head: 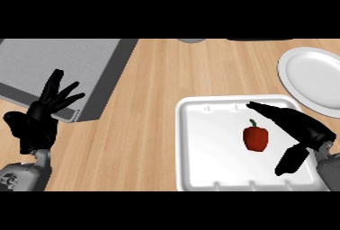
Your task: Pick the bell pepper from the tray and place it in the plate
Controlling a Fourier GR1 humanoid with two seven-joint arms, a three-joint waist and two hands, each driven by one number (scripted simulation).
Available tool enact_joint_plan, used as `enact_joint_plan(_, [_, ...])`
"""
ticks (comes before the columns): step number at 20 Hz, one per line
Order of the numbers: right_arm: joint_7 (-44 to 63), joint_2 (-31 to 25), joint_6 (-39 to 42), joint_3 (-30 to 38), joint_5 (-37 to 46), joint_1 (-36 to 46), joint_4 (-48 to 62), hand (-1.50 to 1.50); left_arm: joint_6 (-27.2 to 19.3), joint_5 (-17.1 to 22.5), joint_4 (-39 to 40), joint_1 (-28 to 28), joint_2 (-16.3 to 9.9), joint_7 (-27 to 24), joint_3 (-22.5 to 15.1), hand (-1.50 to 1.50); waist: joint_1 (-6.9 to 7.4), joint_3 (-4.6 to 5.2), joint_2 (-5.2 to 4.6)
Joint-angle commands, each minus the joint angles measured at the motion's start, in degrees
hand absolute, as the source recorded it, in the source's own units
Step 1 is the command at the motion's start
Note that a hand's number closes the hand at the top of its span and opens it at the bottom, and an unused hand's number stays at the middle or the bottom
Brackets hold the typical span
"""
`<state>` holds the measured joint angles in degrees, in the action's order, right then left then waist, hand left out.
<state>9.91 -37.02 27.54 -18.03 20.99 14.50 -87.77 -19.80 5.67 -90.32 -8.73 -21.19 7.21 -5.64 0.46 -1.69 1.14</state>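
A red bell pepper [256,138] with a green stem lies in the right half of the white tray [206,134]. My right hand [302,128] hovers over the tray's right side, open, its fingers stretched above the pepper and its thumb below and to the right, with the pepper in the gap and untouched. The white plate [312,78] sits at the right edge, just beyond the tray's far right corner. My left hand [43,114] rests open at the left, fingers spread upward over the edge of a grey board.
A large grey board [60,67] with a darker rim covers the counter's upper left. Bare wooden counter [153,81] lies between the board and the tray. Parts of a grey object [191,40] and a dark object [259,39] show at the top edge.
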Motion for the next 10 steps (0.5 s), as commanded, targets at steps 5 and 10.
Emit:
enact_joint_plan(5, [0.7, 1.3, 0.5, -0.8, 1.1, 1.9, 1.4, -1.50, 2.3, 1.1, 4.1, 5.4, 3.4, 4.9, -3.9, 0.00, -1.11, 1.79, -1.97])
enact_joint_plan(10, [-1.8, 2.4, -1.5, -4.0, 4.9, 1.5, 2.7, 1.50, 4.3, 2.4, 1.5, 6.4, 1.9, 6.6, -2.5, 0.00, -0.70, 1.70, -1.99])
